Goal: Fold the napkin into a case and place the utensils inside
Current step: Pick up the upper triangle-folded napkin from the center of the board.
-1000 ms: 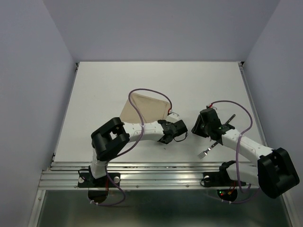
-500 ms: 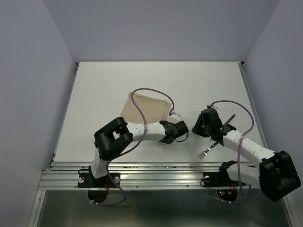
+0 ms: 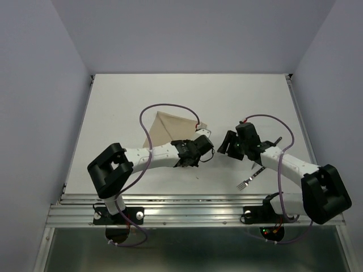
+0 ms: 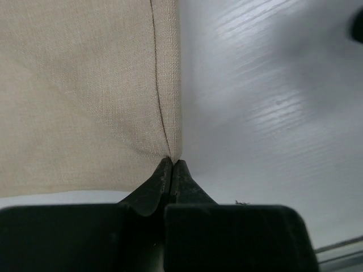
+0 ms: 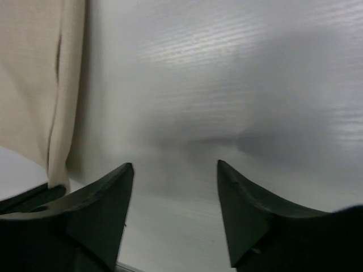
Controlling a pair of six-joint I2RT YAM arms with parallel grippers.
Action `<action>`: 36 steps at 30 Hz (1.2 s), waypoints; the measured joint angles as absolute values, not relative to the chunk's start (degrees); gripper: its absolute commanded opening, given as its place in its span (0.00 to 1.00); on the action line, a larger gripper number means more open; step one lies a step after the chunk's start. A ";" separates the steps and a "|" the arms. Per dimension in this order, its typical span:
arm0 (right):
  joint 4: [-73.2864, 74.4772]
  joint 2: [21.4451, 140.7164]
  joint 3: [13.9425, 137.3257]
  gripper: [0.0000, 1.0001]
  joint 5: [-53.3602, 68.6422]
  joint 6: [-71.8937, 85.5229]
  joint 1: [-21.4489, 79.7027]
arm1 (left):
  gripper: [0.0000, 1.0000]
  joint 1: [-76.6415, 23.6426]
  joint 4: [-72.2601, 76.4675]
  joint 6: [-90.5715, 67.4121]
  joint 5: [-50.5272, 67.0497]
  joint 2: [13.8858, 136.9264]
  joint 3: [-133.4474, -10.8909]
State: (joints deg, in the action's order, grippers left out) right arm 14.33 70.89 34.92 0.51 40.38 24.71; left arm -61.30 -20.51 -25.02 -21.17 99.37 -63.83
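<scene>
My left gripper point(image 4: 172, 165) is pressed together on the napkin point(image 3: 170, 126), pinching one corner of it. In the left wrist view the black tips meet right at the point where the cloth's right edge runs down to them. A thin dark fold line runs just inside that edge and ends at the pinch.

The napkin lies on the white table point(image 3: 125, 102), a little left of centre and just far of my left forearm. From above it shows as a flat, roughly triangular patch. One sharp corner points far and left, another points right toward my right arm, and its near side is hidden under my left arm. Its longest visible edge runs from far-left to near-right. The cloth is plain beige-tan with a fine, even weave and no pattern, and it looks soft and matte. The table has a faint streaked grain and a dull sheen.

My right gripper point(image 5: 174, 164) is spread, with nothing between its dark, wedge-shaped fingers point(image 5: 102, 209). It sits low over bare table just right of the napkin's right edge.

The fork point(image 3: 248, 181) lies near the right of the table. Its silver tines point near and left, and its shaft runs up under my right forearm. I cannot tell whether the dark piece beyond the arm is its handle.
</scene>
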 measured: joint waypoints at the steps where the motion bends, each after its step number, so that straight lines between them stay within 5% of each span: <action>1: 12.36 73.06 36.01 0.76 2.20 41.17 24.71 | 0.00 -61.04 -19.68 -24.84 -20.29 97.89 -63.20; 13: -2.92 92.25 45.63 0.80 11.11 48.31 24.71 | 0.00 -59.11 -14.35 -23.79 -13.82 92.38 -59.46; 36: -17.72 104.86 48.90 0.53 14.66 58.41 24.05 | 0.00 -59.11 -6.24 -26.55 -10.72 87.57 -48.05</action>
